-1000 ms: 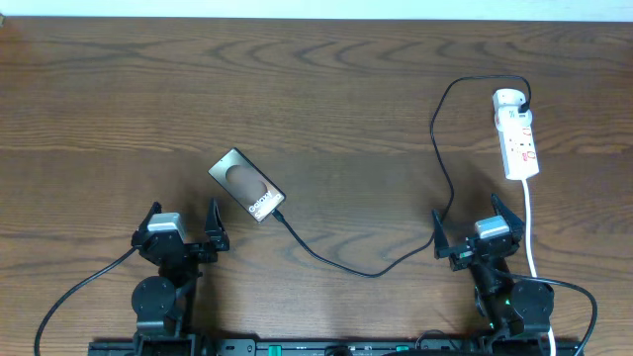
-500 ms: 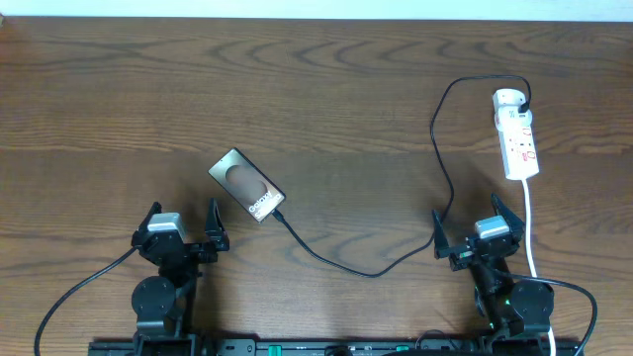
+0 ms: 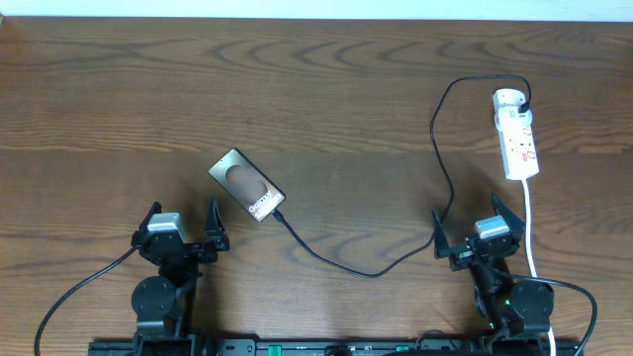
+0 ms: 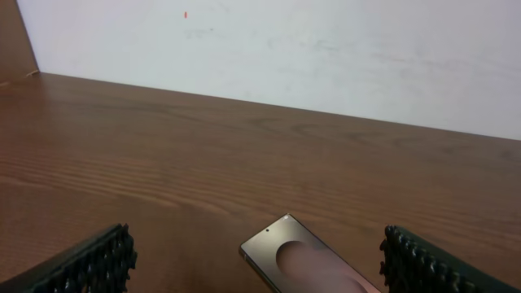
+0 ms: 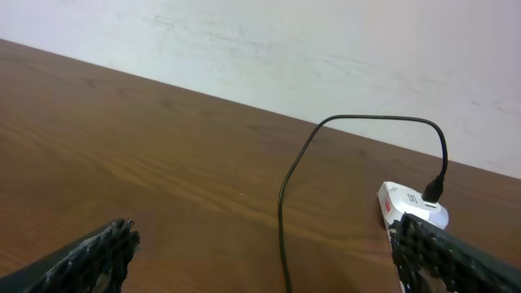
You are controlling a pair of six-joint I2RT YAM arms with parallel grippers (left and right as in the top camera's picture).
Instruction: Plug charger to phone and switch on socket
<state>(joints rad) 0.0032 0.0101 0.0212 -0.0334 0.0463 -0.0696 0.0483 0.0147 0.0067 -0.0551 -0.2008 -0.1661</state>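
The bronze-brown phone (image 3: 247,185) lies tilted on the table at centre left; it also shows in the left wrist view (image 4: 305,262). The black charger cable (image 3: 376,270) runs from the adapter on the white socket strip (image 3: 518,133) at the far right, down and across to the phone's lower corner, where its tip (image 3: 281,214) touches the phone. The cable (image 5: 285,203) and strip (image 5: 411,205) show in the right wrist view. My left gripper (image 3: 180,229) is open and empty below-left of the phone. My right gripper (image 3: 475,229) is open and empty below the strip.
A white cord (image 3: 529,222) runs from the strip toward the table's front edge, just right of my right gripper. A pale wall stands behind the table's far edge. Black arm cables lie at the front corners.
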